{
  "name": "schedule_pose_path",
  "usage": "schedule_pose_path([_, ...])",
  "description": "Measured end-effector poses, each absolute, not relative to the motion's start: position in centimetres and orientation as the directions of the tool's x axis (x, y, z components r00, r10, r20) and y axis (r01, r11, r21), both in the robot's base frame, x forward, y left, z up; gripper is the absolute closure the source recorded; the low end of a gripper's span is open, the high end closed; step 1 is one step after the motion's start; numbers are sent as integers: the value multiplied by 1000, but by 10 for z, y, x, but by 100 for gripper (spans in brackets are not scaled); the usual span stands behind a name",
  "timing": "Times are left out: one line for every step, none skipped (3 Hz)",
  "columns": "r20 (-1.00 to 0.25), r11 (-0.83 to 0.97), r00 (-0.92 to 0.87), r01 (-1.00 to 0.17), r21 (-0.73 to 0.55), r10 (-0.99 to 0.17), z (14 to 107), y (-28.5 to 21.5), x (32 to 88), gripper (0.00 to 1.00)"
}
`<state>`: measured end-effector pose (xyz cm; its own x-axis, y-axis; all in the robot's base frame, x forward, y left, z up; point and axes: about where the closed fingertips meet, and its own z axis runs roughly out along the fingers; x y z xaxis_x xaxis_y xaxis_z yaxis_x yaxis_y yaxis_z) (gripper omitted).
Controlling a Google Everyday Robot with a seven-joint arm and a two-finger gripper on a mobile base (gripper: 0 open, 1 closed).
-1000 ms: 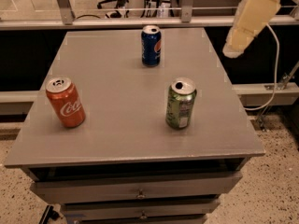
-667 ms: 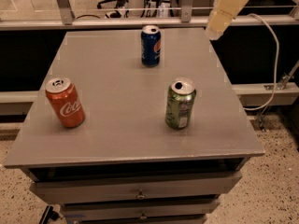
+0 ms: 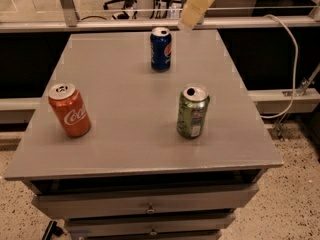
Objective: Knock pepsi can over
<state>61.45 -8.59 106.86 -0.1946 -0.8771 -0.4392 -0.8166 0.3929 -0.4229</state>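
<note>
The pepsi can [image 3: 161, 49] is dark blue with a round logo and a silver top. It stands upright near the far edge of the grey table [image 3: 120, 109]. My gripper [image 3: 192, 15], a pale yellowish shape, hangs at the top of the camera view, above the table's far edge and just up and to the right of the pepsi can. It does not touch the can.
An orange-red Coca-Cola can [image 3: 70, 109] stands upright at the left. A green can [image 3: 192, 111] stands upright right of the middle. A white cable [image 3: 290, 59] runs down past the table's right side. Drawers sit under the tabletop.
My gripper has moved left from beyond the table's far right corner to a spot beside the pepsi can. The three cans have not moved.
</note>
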Motion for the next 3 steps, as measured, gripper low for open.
schedule_pose_path([-476,435,-218,-800,-413,-852,1054,-56,632,0])
schedule_pose_path([-515,500,-277,-786,-364,-811,1029,-24,653,0])
schedule_pose_path([-539,539,-316,-776,-327,-781,1017,-10,668,0])
